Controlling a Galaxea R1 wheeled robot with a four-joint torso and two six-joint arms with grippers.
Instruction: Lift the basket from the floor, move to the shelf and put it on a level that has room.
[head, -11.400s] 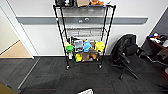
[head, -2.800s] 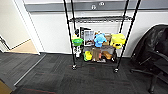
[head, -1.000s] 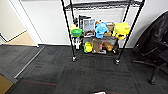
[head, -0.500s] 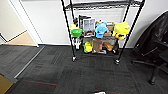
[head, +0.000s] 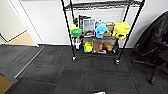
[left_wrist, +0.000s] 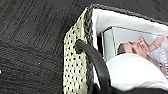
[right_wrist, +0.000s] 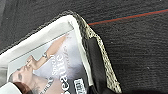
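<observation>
The beige perforated basket (left_wrist: 73, 72) stands out against the dark carpet floor (left_wrist: 30, 37), with a magazine (left_wrist: 140, 42) and a white rounded thing (left_wrist: 135, 71) inside. My left gripper (left_wrist: 87, 51) is shut on its dark handle, which arches over the rim. In the right wrist view my right gripper (right_wrist: 92, 51) is shut on the opposite handle of the basket (right_wrist: 106, 60), the dark handle (right_wrist: 96, 70) lying along the rim. The shelf (head: 68, 32) stands ahead by the wall; its upper level (head: 100, 5) looks bare.
Colourful toys (head: 101, 30) crowd the two lower tiers of the rack. A black office chair (head: 156, 47) stands to its right, and a doorway (head: 18, 40) opens at the left. A thin red line (head: 37, 83) crosses the carpet; something tan (head: 5, 85) sits at the near left corner.
Over the earliest frames the camera came closer to the rack. In the last second the head view has stayed the same.
</observation>
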